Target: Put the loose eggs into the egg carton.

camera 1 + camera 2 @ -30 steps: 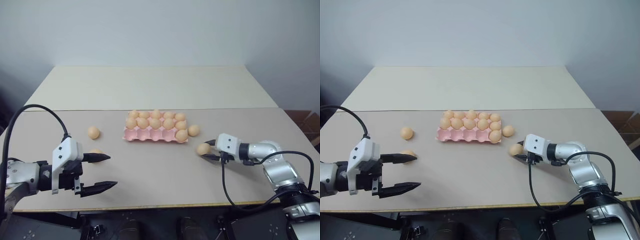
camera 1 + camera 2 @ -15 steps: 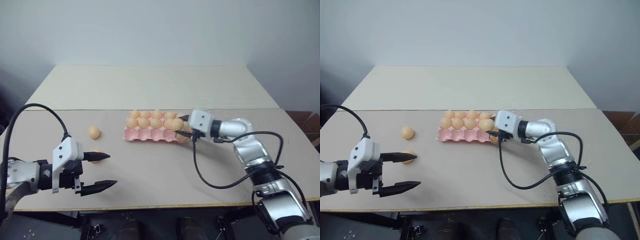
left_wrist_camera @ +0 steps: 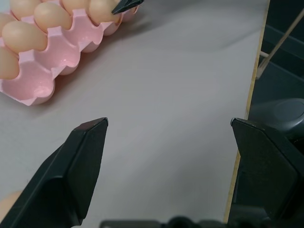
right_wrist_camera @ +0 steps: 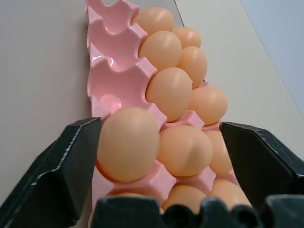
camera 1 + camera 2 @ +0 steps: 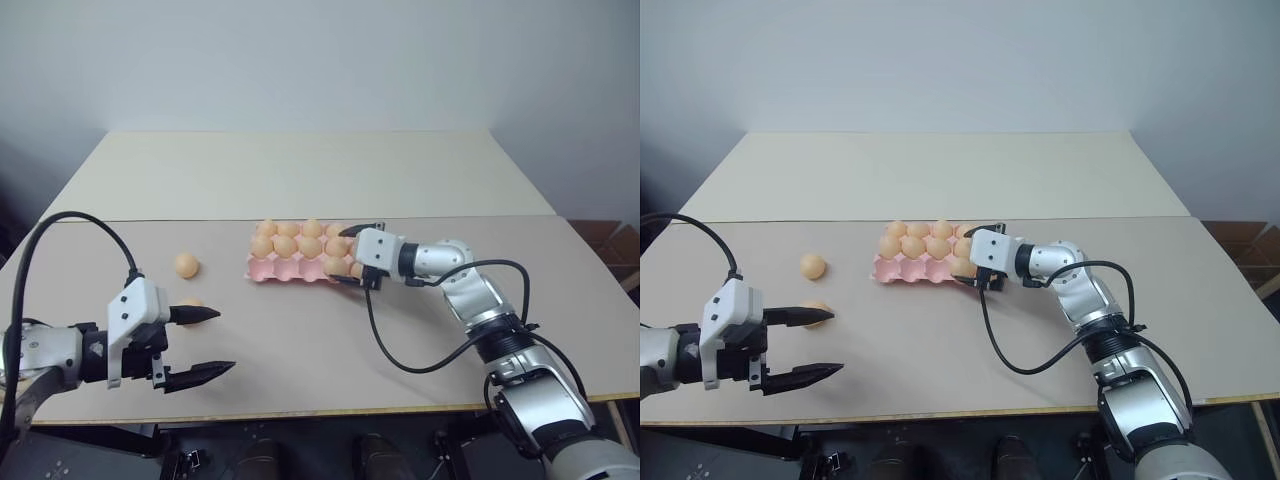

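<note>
While the right claw (image 5: 971,258) is held at the right end of the egg carton (image 5: 290,266), its fingers are seen spread wide in the right wrist view, with eggs between them; one egg (image 4: 127,143) lies against one finger, seated at the tray's near edge, and nothing is seen to be gripped. Several near-row cups (image 4: 114,85) are left bare. The carton is set mid-table (image 5: 400,190). A loose egg (image 5: 187,264) is found well to its left; a second egg (image 5: 190,302) is partly hidden behind the upper finger of the left claw (image 5: 207,342), which is held wide open and empty. A black cable (image 5: 400,350) is draped beside the carton.
</note>
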### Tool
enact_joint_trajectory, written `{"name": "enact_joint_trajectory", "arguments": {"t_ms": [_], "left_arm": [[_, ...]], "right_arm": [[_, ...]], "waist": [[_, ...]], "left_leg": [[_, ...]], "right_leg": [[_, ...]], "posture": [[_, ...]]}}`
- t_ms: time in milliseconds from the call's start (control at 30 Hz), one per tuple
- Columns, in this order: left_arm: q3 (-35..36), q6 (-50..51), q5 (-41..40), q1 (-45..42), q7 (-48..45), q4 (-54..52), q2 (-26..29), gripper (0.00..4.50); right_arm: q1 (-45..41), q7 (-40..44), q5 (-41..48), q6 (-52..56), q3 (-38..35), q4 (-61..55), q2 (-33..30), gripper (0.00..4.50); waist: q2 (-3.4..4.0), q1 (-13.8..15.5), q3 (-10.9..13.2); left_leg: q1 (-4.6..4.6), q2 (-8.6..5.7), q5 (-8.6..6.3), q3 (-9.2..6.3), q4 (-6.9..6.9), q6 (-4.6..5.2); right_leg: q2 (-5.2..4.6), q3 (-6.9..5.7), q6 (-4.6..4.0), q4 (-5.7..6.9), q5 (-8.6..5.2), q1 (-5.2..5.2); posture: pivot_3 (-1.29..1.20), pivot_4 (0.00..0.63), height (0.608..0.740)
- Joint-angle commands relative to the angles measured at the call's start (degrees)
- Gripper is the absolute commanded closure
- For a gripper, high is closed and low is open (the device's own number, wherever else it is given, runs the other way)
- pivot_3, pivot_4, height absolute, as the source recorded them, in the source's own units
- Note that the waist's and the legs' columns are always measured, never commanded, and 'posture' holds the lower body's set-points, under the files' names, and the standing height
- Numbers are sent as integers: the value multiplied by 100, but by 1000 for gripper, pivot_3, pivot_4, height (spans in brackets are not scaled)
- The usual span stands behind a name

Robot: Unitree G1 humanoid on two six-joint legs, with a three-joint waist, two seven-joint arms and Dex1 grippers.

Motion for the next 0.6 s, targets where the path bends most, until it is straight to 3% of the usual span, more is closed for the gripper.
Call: {"name": "enact_joint_trajectory", "arguments": {"t_ms": [33, 300, 600], "left_arm": [[4, -88, 3, -61, 13, -82, 13, 0], [-46, -99, -135, -284, -17, -42, -36, 0], [-37, -161, -412, -399, -31, -66, -224, 0]], "right_arm": [[-13, 51, 146, -105, -164, -277, -76, 52], [321, 327, 530, 320, -504, -937, -575, 52], [2016, 1356, 1845, 1215, -2068, -2385, -2526, 52]], "waist": [[0, 3, 0], [0, 25, 0], [-1, 90, 0]], "left_leg": [[0, 0, 0, 0, 0, 0], [-2, -1, 0, -1, 0, 0], [-6, -4, -2, 3, -6, 2]], "right_leg": [[0, 0, 0, 0, 0, 0], [-2, -2, 0, -2, -1, 1], [-6, -2, 1, -12, -4, 2]], "posture": [[0, 150, 740], [0, 150, 740], [0, 150, 740]]}}
